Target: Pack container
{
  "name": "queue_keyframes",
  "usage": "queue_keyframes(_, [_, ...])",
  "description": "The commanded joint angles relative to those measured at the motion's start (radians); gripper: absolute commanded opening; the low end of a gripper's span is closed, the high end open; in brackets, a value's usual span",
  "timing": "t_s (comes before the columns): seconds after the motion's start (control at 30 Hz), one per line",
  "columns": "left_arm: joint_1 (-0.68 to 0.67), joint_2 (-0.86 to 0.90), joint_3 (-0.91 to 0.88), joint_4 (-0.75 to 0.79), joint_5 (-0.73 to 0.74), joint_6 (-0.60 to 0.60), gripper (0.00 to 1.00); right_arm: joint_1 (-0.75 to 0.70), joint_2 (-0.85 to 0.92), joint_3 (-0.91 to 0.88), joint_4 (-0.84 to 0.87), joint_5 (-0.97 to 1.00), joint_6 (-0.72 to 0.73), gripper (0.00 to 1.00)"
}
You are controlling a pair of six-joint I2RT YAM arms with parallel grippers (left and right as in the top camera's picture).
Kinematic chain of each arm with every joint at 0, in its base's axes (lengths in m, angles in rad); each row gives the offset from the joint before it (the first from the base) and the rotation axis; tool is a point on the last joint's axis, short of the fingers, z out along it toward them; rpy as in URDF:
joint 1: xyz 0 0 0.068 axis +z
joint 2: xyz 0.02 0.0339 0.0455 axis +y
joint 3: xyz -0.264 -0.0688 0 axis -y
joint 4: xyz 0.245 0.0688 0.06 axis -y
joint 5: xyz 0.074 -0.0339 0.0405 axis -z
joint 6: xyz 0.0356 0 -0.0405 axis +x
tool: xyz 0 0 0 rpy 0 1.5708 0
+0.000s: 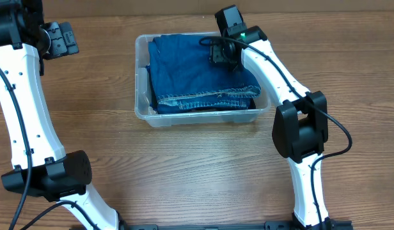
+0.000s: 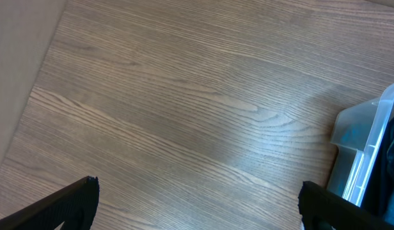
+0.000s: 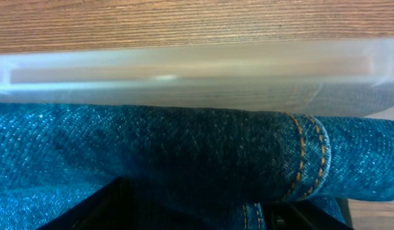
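Note:
The clear plastic container (image 1: 141,83) stands at the back middle of the table. Folded blue jeans (image 1: 197,73) lie inside and nearly fill it. My right gripper (image 1: 217,54) is down on the back right part of the jeans. In the right wrist view its fingers (image 3: 203,201) are spread wide, with a fold of denim (image 3: 152,147) bulging between them and the container's far wall (image 3: 184,70) just beyond. My left gripper (image 1: 59,39) is open and empty over bare table at the back left. In the left wrist view its fingers (image 2: 197,204) are spread, and a container corner (image 2: 366,137) shows at right.
The wooden table (image 1: 197,172) spreads in front of the container and to both sides. Both arm bases stand at the front edge. A pale surface (image 2: 18,70) lies along the table's edge beyond my left gripper.

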Motion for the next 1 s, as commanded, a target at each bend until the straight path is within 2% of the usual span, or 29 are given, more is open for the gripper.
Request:
queue_keyframes(0.0, [0.004, 0.01, -0.003, -0.002, -0.013, 0.0, 1.0, 0.001, 0.029, -0.063, -0.016, -0.022, -0.013, 0.7])
queue_keyframes(0.13, [0.004, 0.01, -0.003, -0.002, -0.013, 0.0, 1.0, -0.002, 0.01, 0.052, -0.082, -0.023, -0.013, 0.76])
queue_keyframes(0.27, [0.004, 0.01, -0.003, -0.002, -0.013, 0.0, 1.0, -0.002, -0.045, 0.256, -0.216, -0.023, -0.013, 1.0])
queue_keyframes(0.47, [0.005, 0.01, -0.003, -0.002, -0.013, 0.0, 1.0, -0.005, -0.191, 0.467, -0.488, -0.022, -0.013, 1.0])
queue_keyframes(0.57, [0.004, 0.01, -0.003, -0.002, -0.013, 0.0, 1.0, -0.002, -0.311, 0.477, -0.569, -0.041, -0.013, 1.0])
queue_keyframes(0.63, [0.004, 0.01, -0.003, -0.002, -0.013, 0.0, 1.0, 0.009, -0.385, 0.476, -0.592, -0.158, -0.013, 1.0])
queue_keyframes(0.73, [0.004, 0.01, -0.003, -0.002, -0.013, 0.0, 1.0, 0.011, -0.462, 0.476, -0.67, -0.185, -0.066, 1.0])
queue_keyframes(0.97, [0.004, 0.01, -0.003, -0.002, -0.013, 0.0, 1.0, 0.011, -0.622, 0.473, -0.829, -0.016, -0.072, 1.0])
